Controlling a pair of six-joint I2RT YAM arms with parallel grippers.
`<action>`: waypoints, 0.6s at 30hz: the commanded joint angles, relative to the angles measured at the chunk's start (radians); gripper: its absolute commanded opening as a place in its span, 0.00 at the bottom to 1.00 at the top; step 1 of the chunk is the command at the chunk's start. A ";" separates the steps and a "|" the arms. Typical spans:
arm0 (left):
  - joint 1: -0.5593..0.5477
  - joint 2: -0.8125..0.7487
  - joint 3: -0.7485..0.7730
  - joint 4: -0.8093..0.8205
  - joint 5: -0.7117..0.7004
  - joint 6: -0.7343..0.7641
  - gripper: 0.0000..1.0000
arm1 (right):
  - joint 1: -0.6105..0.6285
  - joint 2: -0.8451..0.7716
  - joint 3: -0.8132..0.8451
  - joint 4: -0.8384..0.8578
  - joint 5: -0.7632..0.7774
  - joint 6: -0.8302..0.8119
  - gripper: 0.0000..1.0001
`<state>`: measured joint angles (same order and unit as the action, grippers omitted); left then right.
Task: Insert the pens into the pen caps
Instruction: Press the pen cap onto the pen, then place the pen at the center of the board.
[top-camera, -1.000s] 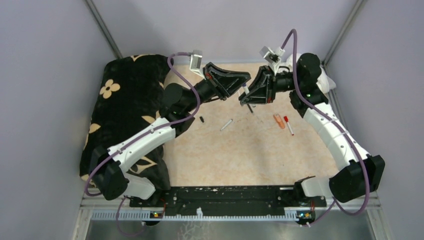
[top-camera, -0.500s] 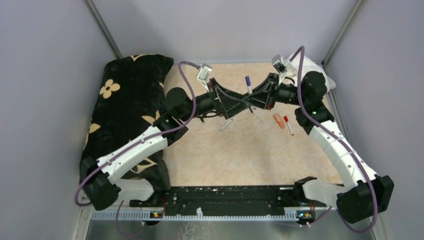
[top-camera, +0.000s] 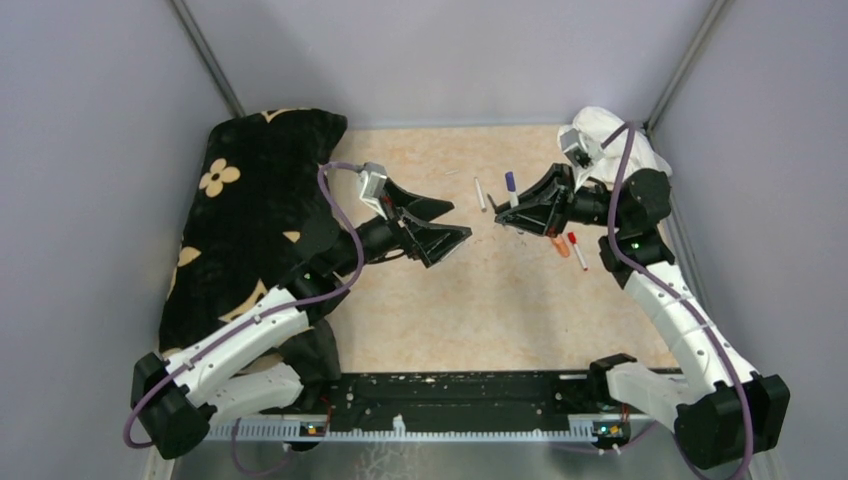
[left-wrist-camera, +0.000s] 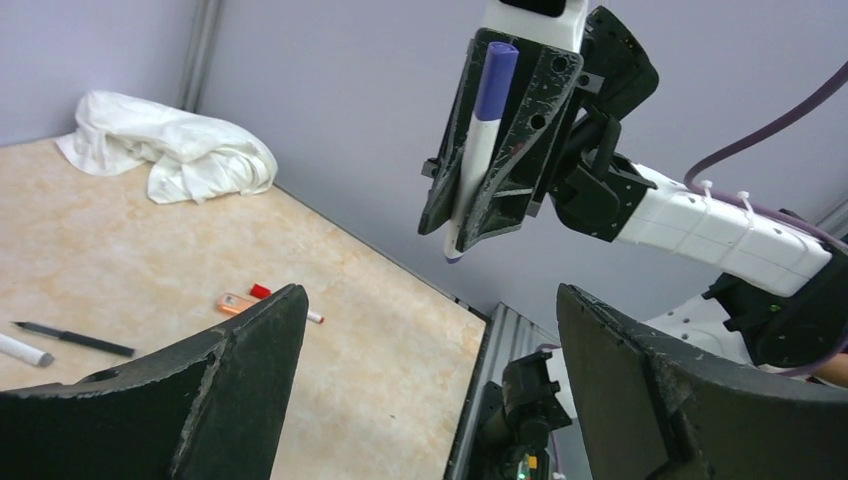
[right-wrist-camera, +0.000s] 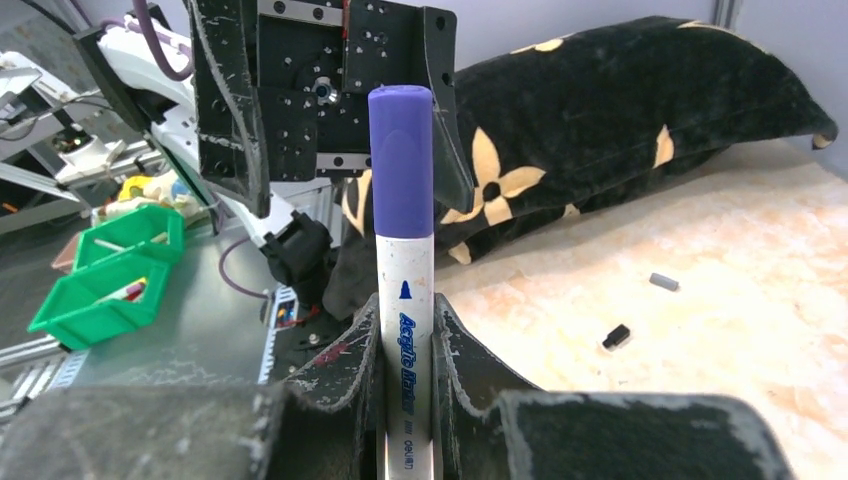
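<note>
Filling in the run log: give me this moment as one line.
right jaws: shut on purple-capped pen | left jaws: open, empty | table: red-capped pen, orange highlighter, grey cap, black cap loose

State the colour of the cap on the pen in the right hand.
Purple cap on the pen; clearest in the right wrist view.

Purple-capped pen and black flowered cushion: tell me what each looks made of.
The purple-capped pen looks plastic: smooth matte purple cap, white barrel with printed lettering, slightly scuffed. The black flowered cushion seems plush, velvety fabric: fuzzy nap, soft rounded bulges, cream flower pattern.
</note>
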<state>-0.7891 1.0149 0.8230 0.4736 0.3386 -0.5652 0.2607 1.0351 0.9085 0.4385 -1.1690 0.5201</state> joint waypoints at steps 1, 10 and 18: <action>0.007 -0.031 -0.046 0.070 -0.079 0.054 0.98 | -0.023 -0.055 0.023 -0.120 -0.023 -0.158 0.00; 0.010 -0.039 -0.096 0.040 -0.162 0.068 0.98 | -0.129 -0.067 -0.019 -0.643 0.256 -0.579 0.00; 0.016 -0.014 -0.142 0.065 -0.171 0.059 0.98 | -0.234 0.004 -0.147 -0.791 0.457 -0.748 0.04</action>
<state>-0.7826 0.9909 0.7013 0.5018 0.1864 -0.5186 0.1005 0.9882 0.7887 -0.2512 -0.8268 -0.1127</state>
